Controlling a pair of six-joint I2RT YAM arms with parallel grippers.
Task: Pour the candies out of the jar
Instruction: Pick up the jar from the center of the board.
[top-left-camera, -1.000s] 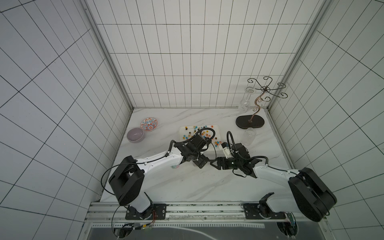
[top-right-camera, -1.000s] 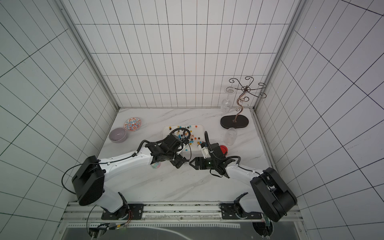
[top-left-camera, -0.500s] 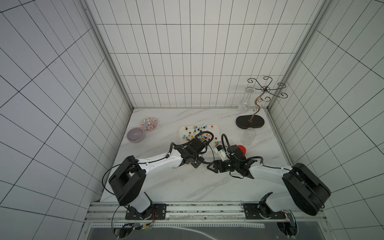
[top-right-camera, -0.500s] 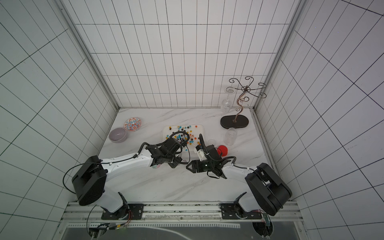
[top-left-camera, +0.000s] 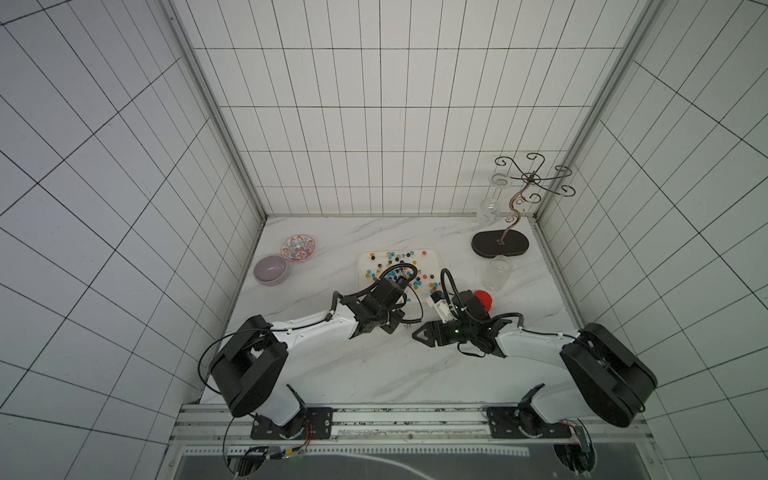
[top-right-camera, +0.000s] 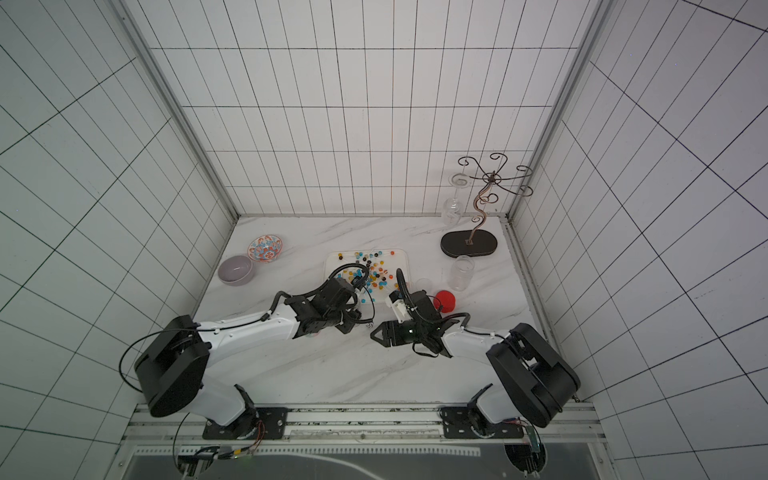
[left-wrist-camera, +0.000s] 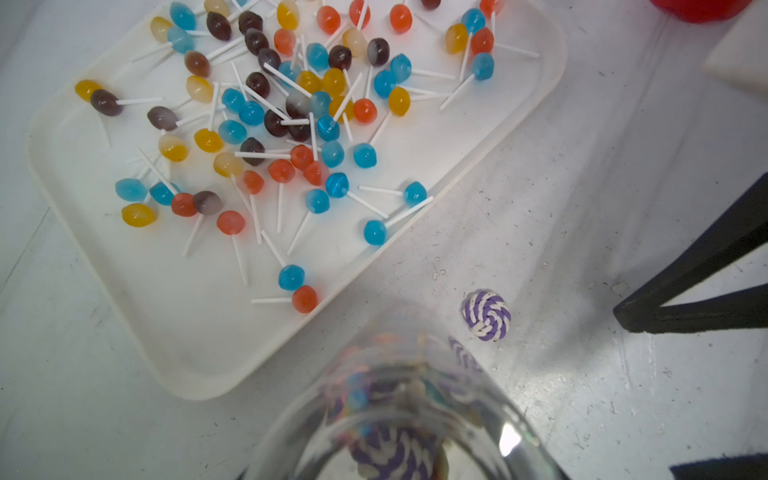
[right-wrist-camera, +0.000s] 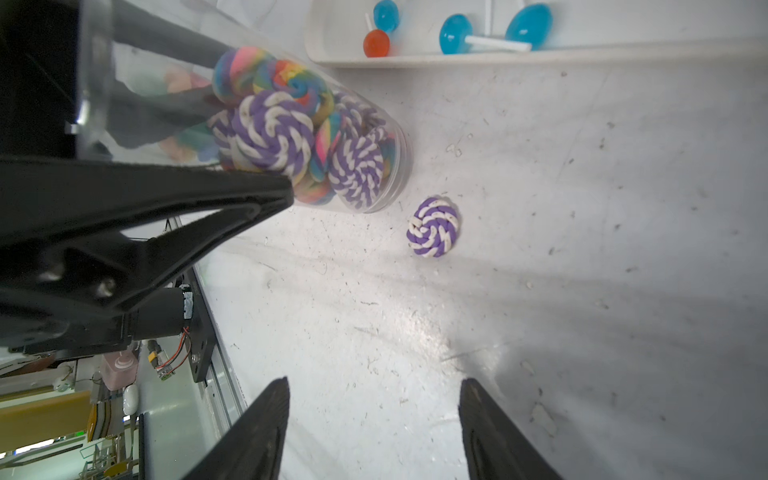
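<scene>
Left pincer (right-wrist-camera: 253, 129) clamped on clear cylindrical jar (left-wrist-camera: 399, 415) tipped low over white marble surface (right-wrist-camera: 582, 291), purple-white and rainbow swirl candies (right-wrist-camera: 357, 174) crowding its mouth, one purple-white swirl disc (right-wrist-camera: 433, 226) loose just beside it, right pincer (right-wrist-camera: 374, 424) wide apart.

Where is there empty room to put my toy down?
The widest bare marble lies between the left arm, the right arm and the front rail. A bare strip runs behind the tray, between the patterned bowl and the stand's base. Crowded: around the candy jar, the loose swirl candy and the red lid.
</scene>
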